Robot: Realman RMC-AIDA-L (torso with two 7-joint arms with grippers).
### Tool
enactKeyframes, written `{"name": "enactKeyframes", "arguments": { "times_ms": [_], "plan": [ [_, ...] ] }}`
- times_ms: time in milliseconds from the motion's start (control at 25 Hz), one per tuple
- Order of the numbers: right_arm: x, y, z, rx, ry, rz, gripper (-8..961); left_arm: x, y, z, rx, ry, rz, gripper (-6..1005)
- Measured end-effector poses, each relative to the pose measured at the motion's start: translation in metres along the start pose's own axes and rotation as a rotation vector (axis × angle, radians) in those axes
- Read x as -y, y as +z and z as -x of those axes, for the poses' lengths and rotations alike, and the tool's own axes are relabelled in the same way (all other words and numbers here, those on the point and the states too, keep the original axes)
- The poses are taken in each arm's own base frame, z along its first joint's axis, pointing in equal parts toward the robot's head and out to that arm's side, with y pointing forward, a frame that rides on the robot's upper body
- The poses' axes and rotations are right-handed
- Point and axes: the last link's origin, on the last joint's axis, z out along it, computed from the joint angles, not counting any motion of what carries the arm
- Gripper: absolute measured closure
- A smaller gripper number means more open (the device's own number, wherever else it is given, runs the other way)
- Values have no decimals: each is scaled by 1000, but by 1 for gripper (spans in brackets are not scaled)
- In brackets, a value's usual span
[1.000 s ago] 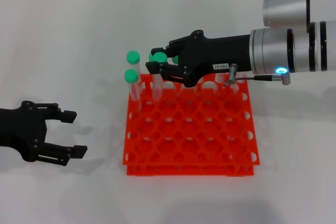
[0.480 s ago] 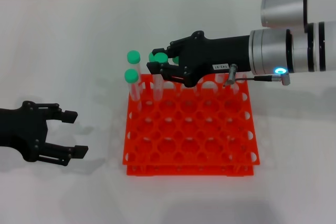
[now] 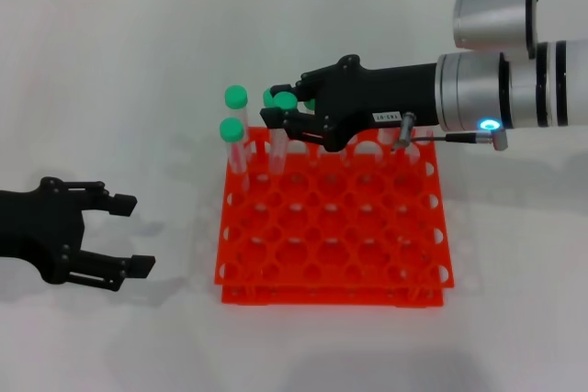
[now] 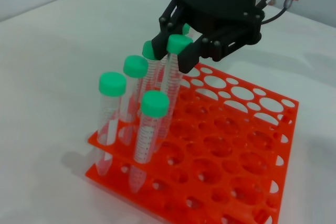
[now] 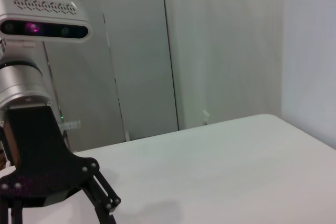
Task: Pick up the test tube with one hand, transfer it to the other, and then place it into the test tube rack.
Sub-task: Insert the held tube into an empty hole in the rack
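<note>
Reaching in from the right edge of the white counter [image 3: 110,80], the right claw [image 3: 283,120] sits over the far left corner of the orange-red rack [image 3: 333,227], which stands near the middle of the counter. Its black fingers [image 4: 202,51] are closed around the test tube [image 4: 169,85] just under its green cap, and the tube stands nearly upright with its lower part down in a hole of the rack's far rows. Several other green-capped tubes [image 4: 110,116] stand close beside it in that same corner of the rack, one in the corner hole and the others in neighbouring holes; from the left wrist view they all form a tight cluster, some leaning slightly. A small white label shows on the right claw's body, and a blue light glows on its silver wrist [image 3: 482,89]. The left claw [image 3: 119,234] rests low near the left edge of the counter, well apart from the rack, with its two fingers spread wide and nothing between them.
</note>
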Motion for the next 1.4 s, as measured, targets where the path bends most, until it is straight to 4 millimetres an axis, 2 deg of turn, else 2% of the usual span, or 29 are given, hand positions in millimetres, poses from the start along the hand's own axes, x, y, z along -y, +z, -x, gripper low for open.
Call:
{"name": "enactKeyframes", "arguments": {
  "times_ms": [1400],
  "plan": [
    [2, 1, -11, -19, 39, -16, 677, 1, 3, 0, -8, 5, -3, 115]
  ]
}}
